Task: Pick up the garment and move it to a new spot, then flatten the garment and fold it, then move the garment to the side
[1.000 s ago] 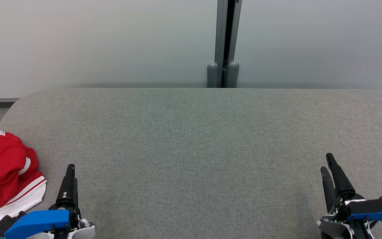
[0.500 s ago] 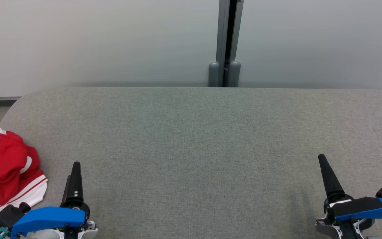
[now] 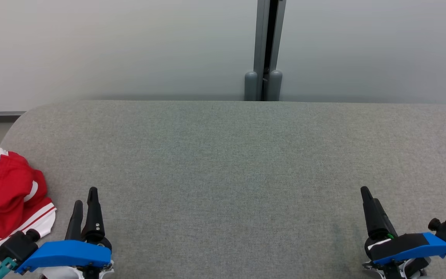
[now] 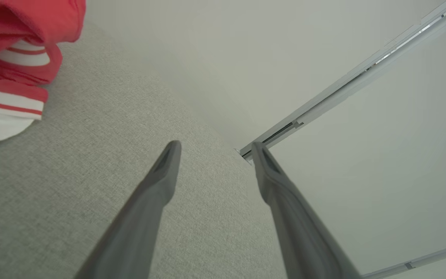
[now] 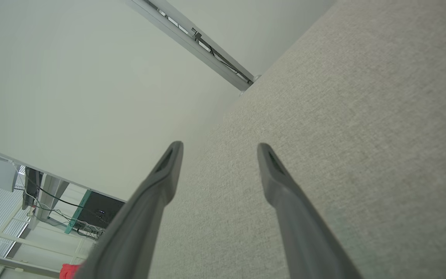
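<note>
Your left gripper [image 3: 85, 196] sits low over the near left part of the grey table [image 3: 223, 162]. Its two dark fingers are spread apart with nothing between them, and their tips point toward the far edge. In the left wrist view the gap between the tips is wide, with bare cloth and pale wall showing through it.

The garment [image 3: 10, 201] lies in a crumpled heap just to the left of those fingers, at the table's left edge, and does not touch them. It is red with white bands and thin red stripes. A white part is spread flat nearest you and the red folds are piled on it. You cannot tell from this heap what kind of garment it is.

Your right gripper [image 3: 369, 195] sits low over the near right part of the table, well apart from the garment. Its fingers are also spread and hold nothing, as the right wrist view shows plainly.

Between the two pairs of fingers the table is plain grey cloth. Beyond the fingertips, past the far edge, stands a pale wall [image 3: 130, 50] with a grey upright post [image 3: 268, 50] in it.
</note>
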You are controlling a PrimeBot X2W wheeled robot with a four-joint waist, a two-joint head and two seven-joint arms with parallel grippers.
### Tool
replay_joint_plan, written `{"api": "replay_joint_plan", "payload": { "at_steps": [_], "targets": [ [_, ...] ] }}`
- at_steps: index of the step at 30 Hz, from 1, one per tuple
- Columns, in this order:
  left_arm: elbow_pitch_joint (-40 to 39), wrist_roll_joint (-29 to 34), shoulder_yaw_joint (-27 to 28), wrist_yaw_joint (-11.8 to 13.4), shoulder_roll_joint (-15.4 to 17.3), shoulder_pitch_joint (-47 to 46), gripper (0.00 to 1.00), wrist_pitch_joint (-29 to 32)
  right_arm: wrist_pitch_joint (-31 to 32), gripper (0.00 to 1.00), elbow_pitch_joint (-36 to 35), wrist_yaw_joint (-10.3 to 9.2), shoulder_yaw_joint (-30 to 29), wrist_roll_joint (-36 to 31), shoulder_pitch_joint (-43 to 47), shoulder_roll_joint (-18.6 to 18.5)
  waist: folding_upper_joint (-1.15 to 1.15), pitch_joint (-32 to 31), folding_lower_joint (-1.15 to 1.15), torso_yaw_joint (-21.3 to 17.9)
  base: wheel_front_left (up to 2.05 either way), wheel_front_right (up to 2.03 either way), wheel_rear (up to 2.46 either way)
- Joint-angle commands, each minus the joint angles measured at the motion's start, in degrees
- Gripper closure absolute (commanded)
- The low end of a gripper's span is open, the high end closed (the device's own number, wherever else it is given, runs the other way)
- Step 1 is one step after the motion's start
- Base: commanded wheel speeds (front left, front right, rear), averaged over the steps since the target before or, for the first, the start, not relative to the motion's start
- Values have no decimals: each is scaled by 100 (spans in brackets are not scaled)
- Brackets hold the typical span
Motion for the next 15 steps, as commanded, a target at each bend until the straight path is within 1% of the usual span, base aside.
{"api": "replay_joint_plan", "payload": {
  "at_steps": [1, 3, 8, 10, 15],
  "targets": [
    [-85, 280, -57, -6, 57, -43, 0, -68, -74, 0, -11, 10, 24, -281, -160, -1, 0, 1, 0, -2, 0, 0, 0],
    [-55, 542, -95, -6, 66, -26, 0, -125, -136, 0, 45, 10, 29, -560, -167, 12, 0, 2, 0, -5, 0, 0, 0],
    [-56, 951, -151, -4, 78, -22, 0, -220, -227, 0, 38, 11, -33, -1040, -167, 30, 0, 1, 0, -2, 0, 0, 0],
    [-54, 1030, -161, -1, 78, -22, 0, -236, -245, 0, 33, 11, -38, -1124, -161, 34, 0, 0, 0, 0, 0, 0, 0],
    [-40, 1430, -228, 3, 113, -85, 0, -326, -330, 0, 19, 11, -76, -1580, -224, 37, 0, 2, 0, 10, 0, 0, 0]
  ]
}}
